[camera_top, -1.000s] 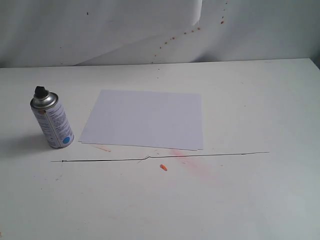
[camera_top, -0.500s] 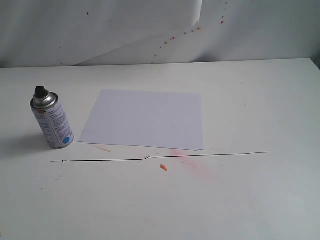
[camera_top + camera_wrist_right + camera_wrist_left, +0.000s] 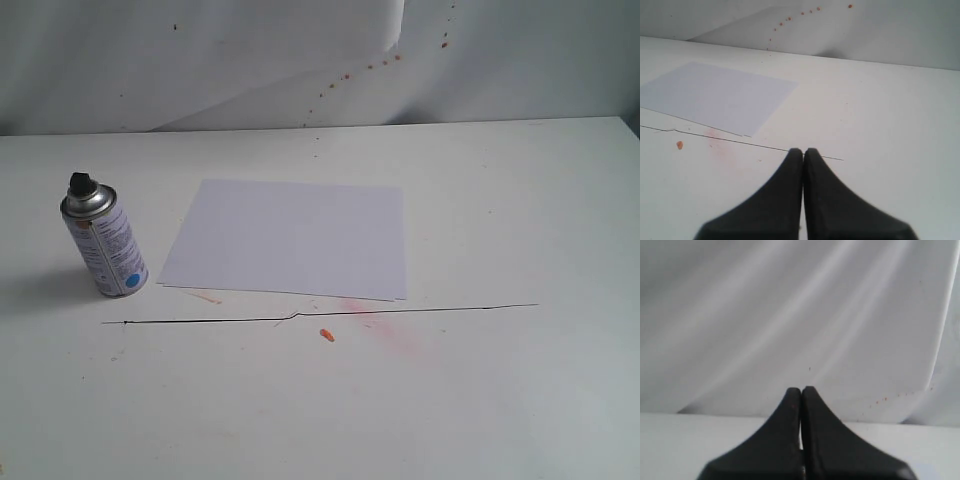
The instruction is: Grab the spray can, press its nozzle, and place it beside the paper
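The silver spray can (image 3: 104,245) stands upright at the table's left in the exterior view, its black nozzle (image 3: 80,185) on top and a blue dot low on its label. The white paper (image 3: 290,237) lies flat to its right, a small gap between them; the paper (image 3: 715,95) also shows in the right wrist view. Neither arm appears in the exterior view. My left gripper (image 3: 801,390) is shut with nothing in it, facing the white backdrop. My right gripper (image 3: 803,151) is shut and empty above the table, off the paper's corner.
A thin black line (image 3: 320,314) runs across the white table (image 3: 520,200) in front of the paper. A small orange scrap (image 3: 326,335) and a pinkish smear (image 3: 395,335) lie near it. A creased white backdrop (image 3: 200,60) with red specks stands behind.
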Motion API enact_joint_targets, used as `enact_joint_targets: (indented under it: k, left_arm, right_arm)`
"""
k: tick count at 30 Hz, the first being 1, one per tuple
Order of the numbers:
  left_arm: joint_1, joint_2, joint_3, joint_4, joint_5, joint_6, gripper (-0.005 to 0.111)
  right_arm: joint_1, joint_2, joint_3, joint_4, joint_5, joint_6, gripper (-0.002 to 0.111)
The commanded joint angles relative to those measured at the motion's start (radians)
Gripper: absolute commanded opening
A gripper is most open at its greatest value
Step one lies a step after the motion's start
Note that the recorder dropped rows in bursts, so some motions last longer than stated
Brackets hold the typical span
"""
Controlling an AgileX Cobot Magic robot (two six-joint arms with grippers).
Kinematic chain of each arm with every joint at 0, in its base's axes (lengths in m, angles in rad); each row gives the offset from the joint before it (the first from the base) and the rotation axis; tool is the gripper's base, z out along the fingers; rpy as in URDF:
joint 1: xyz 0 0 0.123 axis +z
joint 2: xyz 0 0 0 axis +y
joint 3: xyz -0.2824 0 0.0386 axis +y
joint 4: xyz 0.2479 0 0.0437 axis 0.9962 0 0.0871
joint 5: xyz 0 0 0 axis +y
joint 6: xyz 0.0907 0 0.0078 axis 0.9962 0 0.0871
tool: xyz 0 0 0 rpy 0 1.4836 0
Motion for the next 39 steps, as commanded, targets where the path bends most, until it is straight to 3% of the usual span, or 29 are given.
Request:
enact_joint_targets:
  k: [1,5,8,12,15,21,25,39]
  left_arm:
    - [-0.004,0.206,-0.167,0.003,0.121,-0.006,0.0]
    - [-0.004,0.308,-0.25,0.003,0.003,-0.008,0.0]
    - [-0.004,0.344,-0.26,0.003,-0.116,-0.009,0.0]
    - [-0.004,0.352,-0.26,-0.005,-0.17,-0.02,0.0]
    - [-0.004,0.352,-0.26,-0.022,-0.131,-0.02,0.0]
    - [-0.004,0.399,-0.25,-0.037,0.1,-0.009,0.0]
    - [-0.004,0.411,-0.149,-0.09,0.093,0.04,0.0]
    - [-0.006,0.303,0.309,-0.09,-0.318,0.045,0.0]
  right_arm:
    - [0.006,-0.006,0.003,0.007,-0.001,-0.001,0.0]
    - [0.006,-0.006,0.003,0.007,-0.001,-0.001,0.0]
    - [0.006,-0.006,0.003,0.007,-0.001,-0.001,0.0]
    - [0.006,-0.006,0.003,0.007,-0.001,-0.001,0.0]
    - [0.006,-0.006,0.003,0.007,-0.001,-0.001,0.0]
    - [0.006,-0.006,0.003,0.007,-0.001,-0.001,0.0]
    - [0.006,-0.006,0.003,0.007,-0.001,-0.001,0.0]
    - [0.006,-0.006,0.003,0.007,-0.001,-0.001,0.0]
